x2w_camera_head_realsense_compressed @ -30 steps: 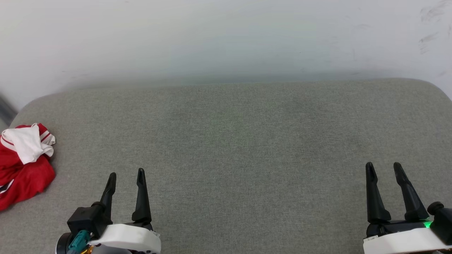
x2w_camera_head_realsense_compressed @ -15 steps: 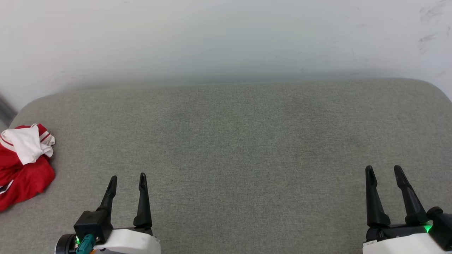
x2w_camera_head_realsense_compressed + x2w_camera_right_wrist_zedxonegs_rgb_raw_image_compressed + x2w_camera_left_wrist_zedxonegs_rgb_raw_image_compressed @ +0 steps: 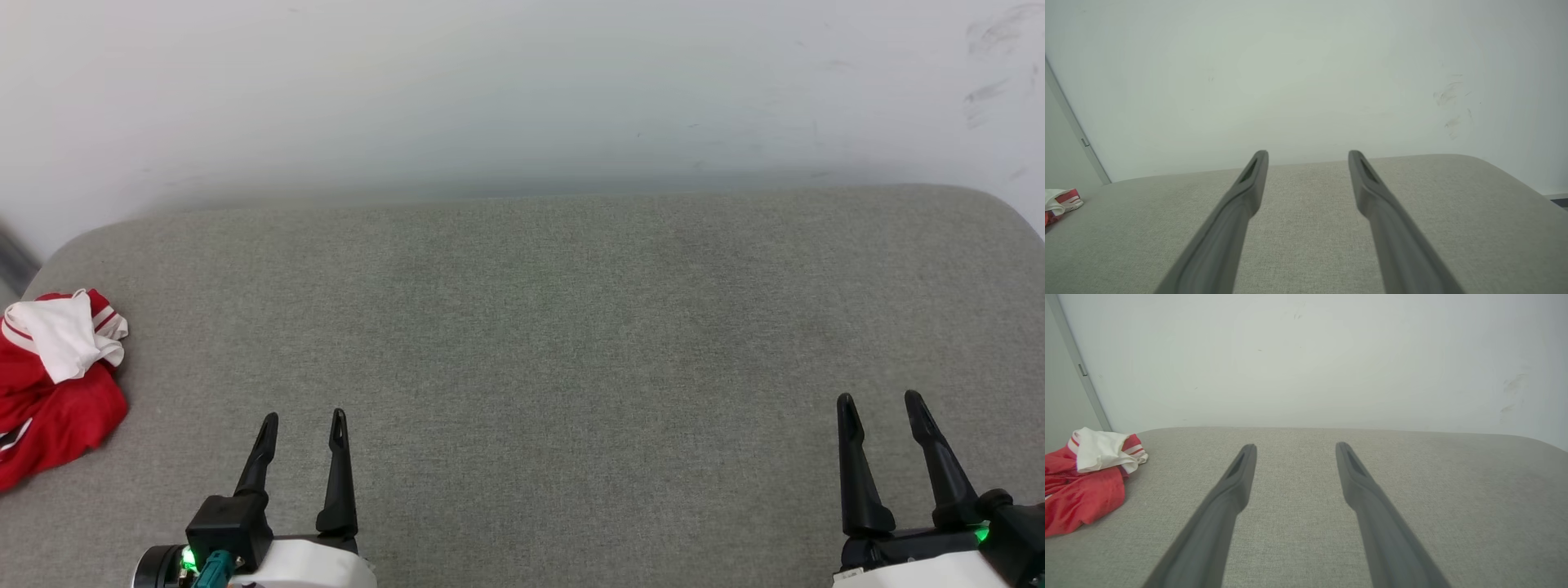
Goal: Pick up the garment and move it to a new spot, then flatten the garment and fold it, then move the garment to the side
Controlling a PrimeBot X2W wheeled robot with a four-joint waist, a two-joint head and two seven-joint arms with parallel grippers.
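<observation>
Garment [image 3: 57,384] lies crumpled in a heap at the far left end of the cushion [image 3: 555,327], partly cut off by the left border of the head view. Its red body is bunched underneath, and a white sleeve with red-and-white striped trim is folded over the top. Nothing touches it.

The left gripper [image 3: 304,416] sits at the lower left of the head view, fingers pointing toward the wall [image 3: 522,82]. Its fingers are spread wide and hold nothing; bare grey fabric shows between them. The garment is off to this gripper's left, well apart from it. In the left wrist view the heap rests by the left border, near a grey strip [image 3: 1081,369] that runs up the wall.

The right gripper [image 3: 879,398] sits at the lower right of the head view, also pointing at the wall, fingers spread wide and empty. It is at the opposite end of the cushion from the garment; in the right wrist view the heap is a small red-and-white patch at the far left.

Neither gripper's fingers touch the cushion. A green light [image 3: 189,559] glows at the base of the left gripper, and another at the base of the right. Dark scuffs [image 3: 992,90] mark the pale wall at the upper right.
</observation>
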